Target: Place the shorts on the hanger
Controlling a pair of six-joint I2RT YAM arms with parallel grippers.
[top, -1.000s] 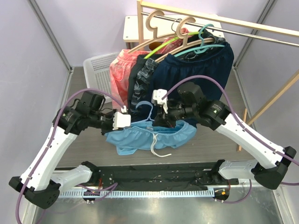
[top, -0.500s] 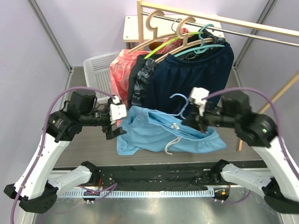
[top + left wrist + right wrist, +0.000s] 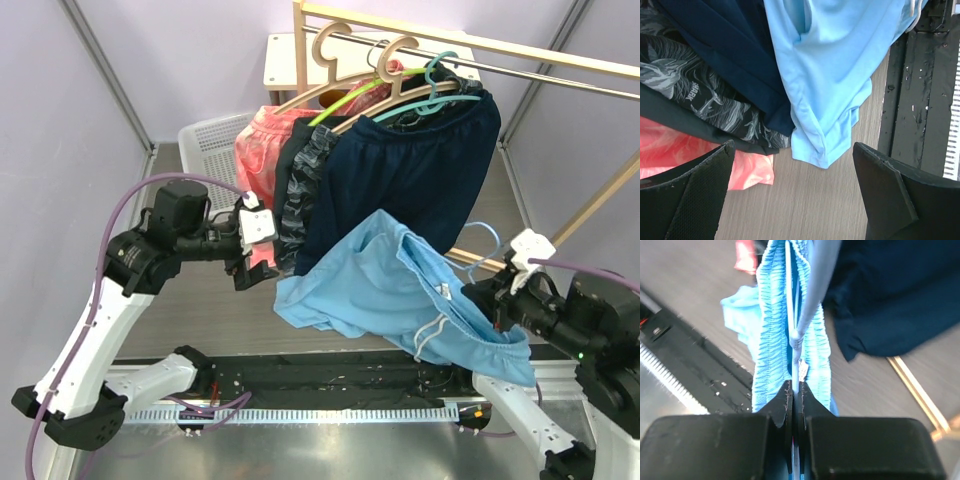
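Rack (image 3: 500, 43) takes up the back right, and the big navy shorts (image 3: 410, 160) hanging off it are what crowds my view. The sky-blue shorts (image 3: 390, 285) come next. They're up off the table (image 3: 200, 310), slung at a slant, with the upper end lying against the navy pair and the waistband end low on the right. The coral-pink shorts (image 3: 258, 150) and a dark patterned pair (image 3: 305, 170) hang just left of the navy ones, with a white basket (image 3: 205, 145) behind them.

The hanger (image 3: 492, 238) is at the waistband end, hook poking up. On the wrist cam my right gripper (image 3: 794, 390) has its jaws pinched tight on the thin wire, gathered elastic on both sides. My left gripper (image 3: 255, 270) hangs beside the pink hem, jaws spread wide with nothing between them.
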